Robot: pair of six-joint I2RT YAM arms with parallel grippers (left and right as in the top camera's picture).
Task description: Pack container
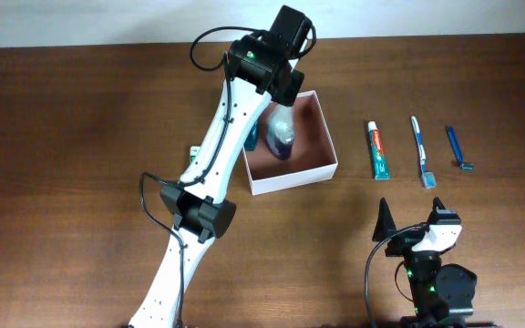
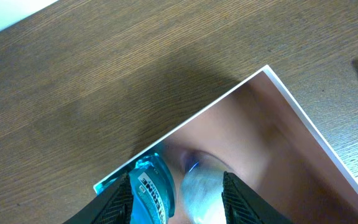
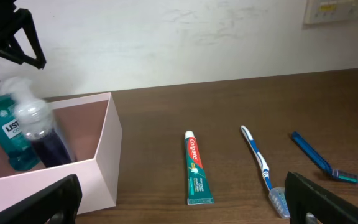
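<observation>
Left gripper [image 2: 179,205]: jaws part open, nothing held. In its own wrist view the two fingers [image 2: 118,200] frame a pair of bottle tops below, a teal mouthwash bottle [image 2: 154,190] and a clear bottle [image 2: 201,186]. From there we cannot tell whether a finger brushes either one. The right wrist view settles it: the gripper hangs above both caps with a gap between.

Only the right wrist view shows the bottles side-on. Both rest on the box floor. The clear one holds dark purple liquid, looks blurred, and has its top tipped toward the teal one. In the overhead view the left arm [image 1: 210,164] covers most of the teal bottle.

Container [image 1: 294,179]: on the far middle of the table [image 1: 80,137], directly under the left gripper, open face up. It is square, so we record no long axis. The overhead view shows its walls turned slightly askew to the table edge. It is white outside and reddish-brown inside. The bottles sit in its left part.

To the right of the container and apart from it lie a toothpaste tube [image 1: 378,150], a toothbrush [image 1: 422,151] and a blue razor [image 1: 458,148]. They are side by side, each lying lengthwise away from the robot.

Right gripper [image 1: 414,223]: low near the table's front edge, jaws wide, empty, well apart from the row of toiletries.
</observation>
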